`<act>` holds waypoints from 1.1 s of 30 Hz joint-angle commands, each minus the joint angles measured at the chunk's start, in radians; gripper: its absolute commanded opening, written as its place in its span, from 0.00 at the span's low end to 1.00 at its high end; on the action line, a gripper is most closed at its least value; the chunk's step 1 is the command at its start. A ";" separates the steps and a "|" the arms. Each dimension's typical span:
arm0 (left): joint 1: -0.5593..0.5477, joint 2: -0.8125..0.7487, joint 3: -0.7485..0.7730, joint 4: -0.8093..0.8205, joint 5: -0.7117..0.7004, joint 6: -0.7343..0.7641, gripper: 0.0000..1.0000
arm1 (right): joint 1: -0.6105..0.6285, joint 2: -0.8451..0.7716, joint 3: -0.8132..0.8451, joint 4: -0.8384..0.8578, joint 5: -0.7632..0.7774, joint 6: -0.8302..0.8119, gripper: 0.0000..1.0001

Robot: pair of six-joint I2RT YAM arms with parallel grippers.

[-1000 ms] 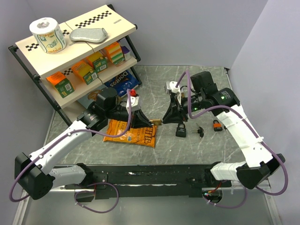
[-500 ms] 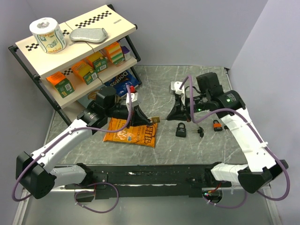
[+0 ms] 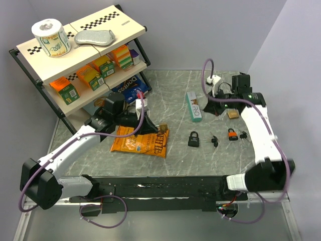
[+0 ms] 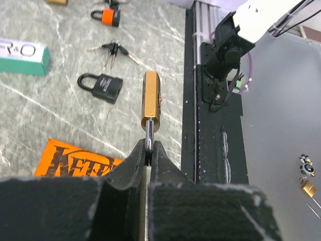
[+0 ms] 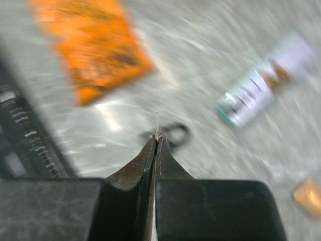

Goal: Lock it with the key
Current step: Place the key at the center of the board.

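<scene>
The left gripper (image 4: 149, 148) has its fingers pinched tight on the steel shackle of a brass padlock (image 4: 151, 100), which it holds clear of the table (image 3: 170, 85), body pointing away from the fingers. From above, that padlock hangs over the top right corner of an orange chip bag (image 3: 140, 143). Just past it on the marble lie a black padlock (image 3: 193, 139) and, right beside that, a small bunch of keys (image 3: 214, 141). Further right is an orange padlock (image 3: 232, 134) with more keys next to it.

The right gripper (image 3: 210, 107) is up at the far right of the table, beside a teal box (image 3: 193, 106), with its fingers pressed together. Its wrist view is badly blurred. A thin pale sliver shows at the tips, and I cannot tell what it is. A second brass piece (image 3: 232, 114) lies near that arm.
</scene>
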 commanded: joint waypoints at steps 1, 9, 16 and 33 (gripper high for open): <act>0.004 0.033 0.049 0.000 -0.031 0.013 0.01 | -0.139 0.169 -0.036 0.196 0.222 0.082 0.00; 0.006 0.067 0.063 -0.006 -0.046 0.025 0.01 | -0.233 0.477 0.072 0.281 0.358 0.122 0.00; 0.012 0.105 0.073 -0.008 -0.061 0.033 0.01 | -0.235 0.674 0.161 0.258 0.374 0.131 0.00; 0.023 0.117 0.082 -0.035 -0.052 0.056 0.01 | -0.232 0.710 0.167 0.235 0.331 0.134 0.52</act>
